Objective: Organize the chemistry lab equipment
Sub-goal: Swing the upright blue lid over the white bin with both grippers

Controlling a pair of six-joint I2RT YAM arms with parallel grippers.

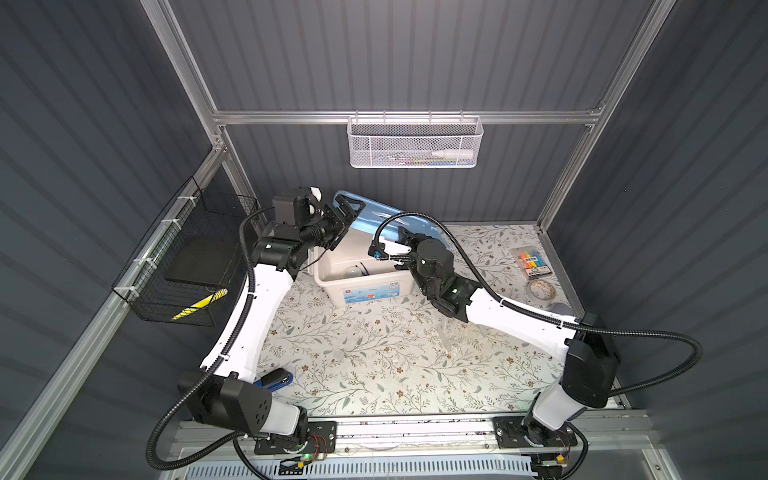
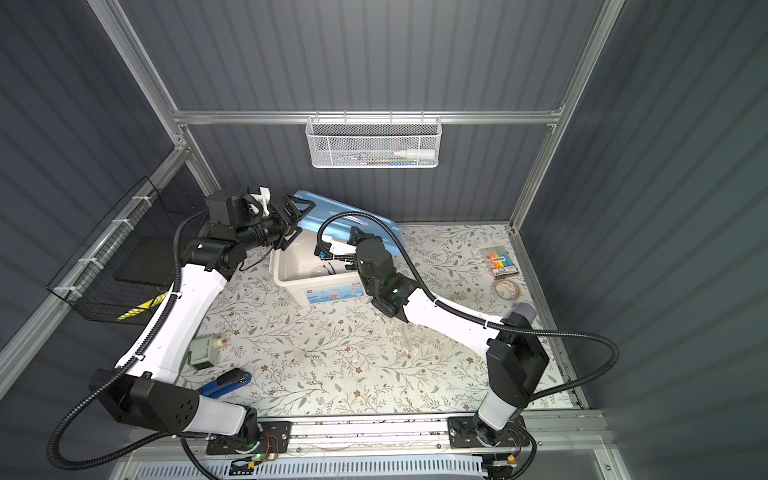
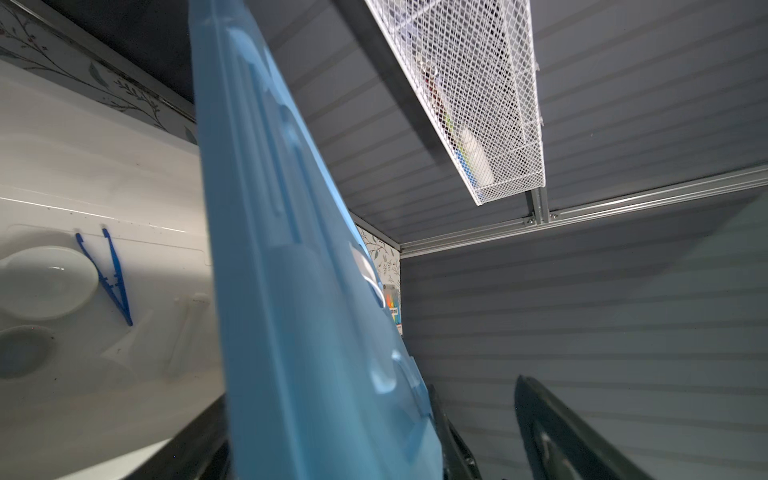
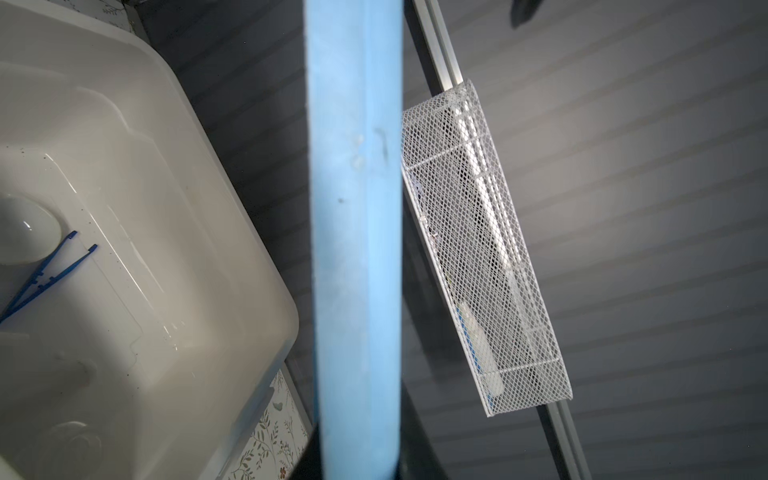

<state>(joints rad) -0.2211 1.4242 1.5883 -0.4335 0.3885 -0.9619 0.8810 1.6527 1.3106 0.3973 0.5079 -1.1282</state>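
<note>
- The lid (image 1: 370, 218) is pinched by the right gripper (image 1: 401, 237), tilted behind the bin (image 1: 357, 284).
- The left gripper (image 1: 351, 218) is held wide open beside it.
- The tweezers (image 3: 110, 278) and dish (image 3: 45, 282) are seen inside the bin, markers (image 1: 532, 262) well apart.

Clear glassware (image 3: 124, 349) in the bin (image 3: 83, 145) and mesh basket (image 3: 478, 83) contents are indistinct.

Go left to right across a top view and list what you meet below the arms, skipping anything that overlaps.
Black wire basket → blue stapler → white bin → marker pack
</note>
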